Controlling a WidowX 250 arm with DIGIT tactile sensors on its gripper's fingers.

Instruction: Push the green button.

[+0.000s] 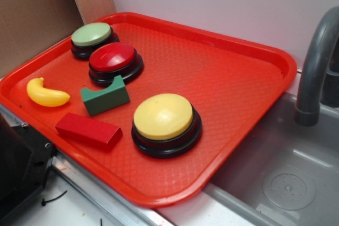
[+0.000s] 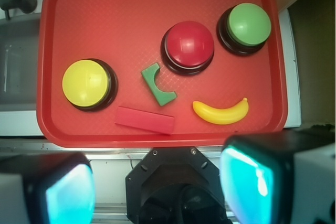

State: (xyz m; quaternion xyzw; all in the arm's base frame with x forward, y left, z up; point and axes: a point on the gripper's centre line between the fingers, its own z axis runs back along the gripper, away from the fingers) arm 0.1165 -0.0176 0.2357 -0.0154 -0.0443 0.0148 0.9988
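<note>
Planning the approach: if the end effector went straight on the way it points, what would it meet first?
Probably the red block or the bare tray beyond it; depth is unclear. The end effector is open, and the green button lies off to the right of that line.

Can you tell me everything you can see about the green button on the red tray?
The green button is a round, pale green dome that looks like smooth plastic, sitting on a black ring base. It stands flat in a corner of the red tray, close beside the red button, which looks a bit bigger. Whether their bases touch is unclear. Nothing is pressing it, and the gripper is far from it.
</note>
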